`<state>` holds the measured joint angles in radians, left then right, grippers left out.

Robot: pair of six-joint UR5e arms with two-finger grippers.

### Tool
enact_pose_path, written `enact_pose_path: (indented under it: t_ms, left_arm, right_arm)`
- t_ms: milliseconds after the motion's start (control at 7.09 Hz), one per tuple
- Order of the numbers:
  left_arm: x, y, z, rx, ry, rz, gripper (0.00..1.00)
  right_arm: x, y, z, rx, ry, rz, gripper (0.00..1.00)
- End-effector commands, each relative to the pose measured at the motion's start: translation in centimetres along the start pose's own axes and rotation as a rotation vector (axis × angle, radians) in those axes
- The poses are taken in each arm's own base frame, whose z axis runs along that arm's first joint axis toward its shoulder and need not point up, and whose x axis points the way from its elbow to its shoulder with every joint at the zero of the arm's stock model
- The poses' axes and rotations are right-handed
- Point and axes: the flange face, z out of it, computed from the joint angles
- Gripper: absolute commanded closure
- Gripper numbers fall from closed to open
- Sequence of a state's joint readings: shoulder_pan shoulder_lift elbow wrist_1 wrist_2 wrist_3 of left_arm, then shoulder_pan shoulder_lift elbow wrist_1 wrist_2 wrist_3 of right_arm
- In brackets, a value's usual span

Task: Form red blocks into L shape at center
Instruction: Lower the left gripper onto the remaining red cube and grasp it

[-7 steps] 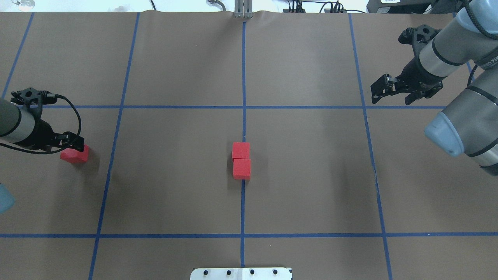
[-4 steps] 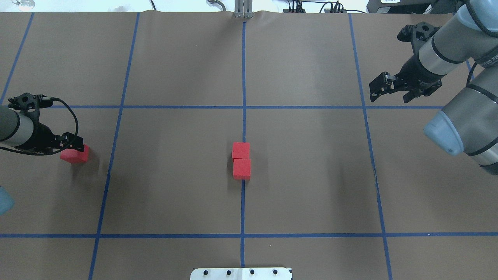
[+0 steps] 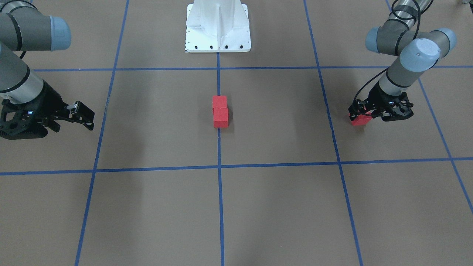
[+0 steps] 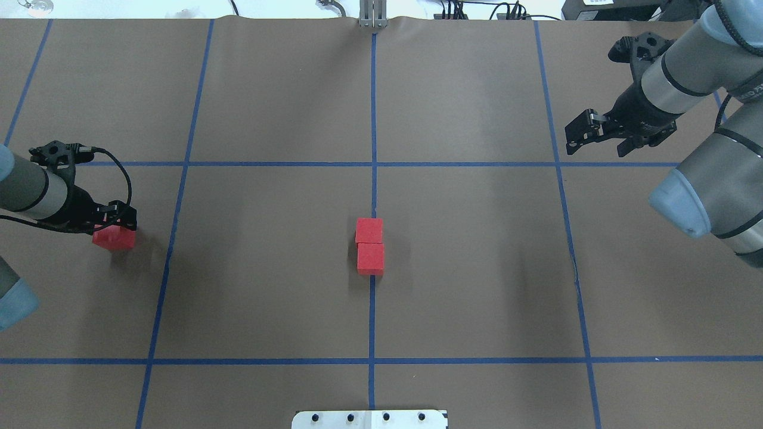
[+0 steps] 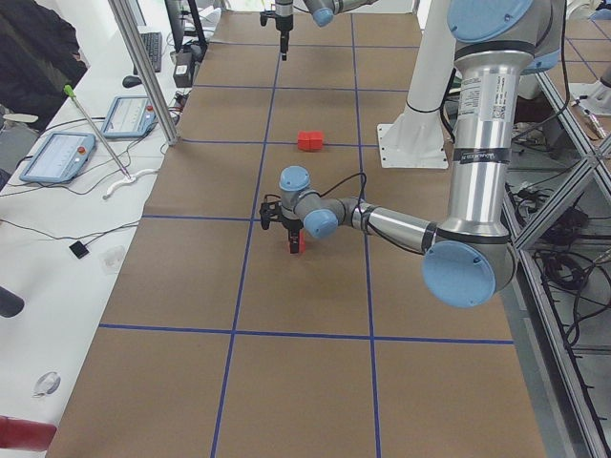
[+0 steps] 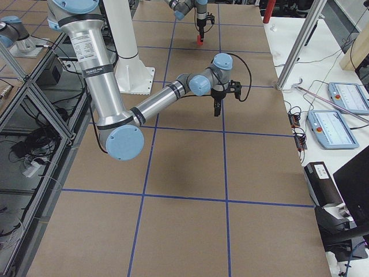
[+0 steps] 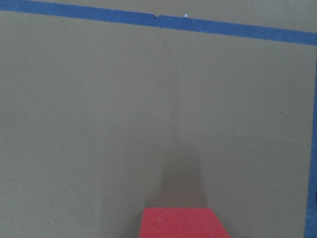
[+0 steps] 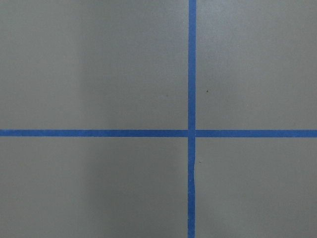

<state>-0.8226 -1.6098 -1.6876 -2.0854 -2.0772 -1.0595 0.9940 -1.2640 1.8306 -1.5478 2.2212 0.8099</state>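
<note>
Two red blocks (image 4: pixel 369 230) (image 4: pixel 371 258) touch end to end on the middle blue tape line (image 4: pixel 373 190) at the center; they also show in the front view (image 3: pixel 219 102) (image 3: pixel 220 117). The third red block (image 4: pixel 113 238) sits on the paper at the far left, also seen in the front view (image 3: pixel 358 121) and at the bottom edge of the left wrist view (image 7: pixel 183 224). My left gripper (image 4: pixel 119 223) hangs low right over it and looks open around it. My right gripper (image 4: pixel 598 145) is open and empty at the far right, above a tape crossing (image 8: pixel 192 133).
The brown paper carries a blue tape grid (image 4: pixel 179 164). The robot's white base plate (image 3: pixel 218 26) stands at the near edge on the middle line. Operator tablets (image 5: pixel 57 157) lie on a side table beyond the paper.
My left gripper has shifted slightly right over the third block, which has not moved. My right gripper has stayed in place. The two center blocks are unchanged.
</note>
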Motion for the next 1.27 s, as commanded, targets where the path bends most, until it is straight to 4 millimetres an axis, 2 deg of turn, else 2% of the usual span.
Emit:
enact_pose_path:
  t_ms: [0,141,282,423,564,705,846,987,1128]
  left_arm:
    - [1.8,-0.1,-1.0,-0.032,-0.011,-0.005,1.00]
    - [4.3,-0.8,-3.6,-0.049,-0.027,-0.028,1.00]
    - [8.1,-0.8,-7.1,-0.051,-0.029,-0.030,1.00]
    - [12.4,-1.5,-9.5,-0.030,-0.035,-0.039,1.00]
    - [15.8,-1.3,-9.9,-0.026,-0.044,-0.134,1.00]
    - [19.5,-0.1,-9.9,-0.035,-0.030,-0.334,1.00]
    - [24.0,2.2,-9.4,-0.031,-0.009,-0.600,1.00]
    - [29.2,6.3,-7.7,-0.061,-0.019,-0.607,1.00]
    - [32.5,6.2,-7.4,-0.034,-0.025,-0.761,1.00]
  right_arm:
    - [0.0,0.0,0.0,0.000,0.000,0.000,0.01]
    - [0.0,0.0,0.0,0.001,-0.001,-0.001,0.00]
    - [0.0,0.0,0.0,0.000,0.000,0.000,0.00]
    - [0.1,0.0,0.1,-0.001,0.001,0.001,0.00]
    - [0.1,-0.1,0.2,-0.003,0.003,0.003,0.00]
    - [0.4,-0.1,0.5,-0.007,0.007,0.006,0.00]
    - [0.3,-0.1,0.5,-0.008,0.007,0.005,0.00]
    - [0.5,-0.1,0.7,-0.011,0.010,0.008,0.00]
    - [1.0,-0.2,1.1,-0.016,0.017,0.016,0.00]
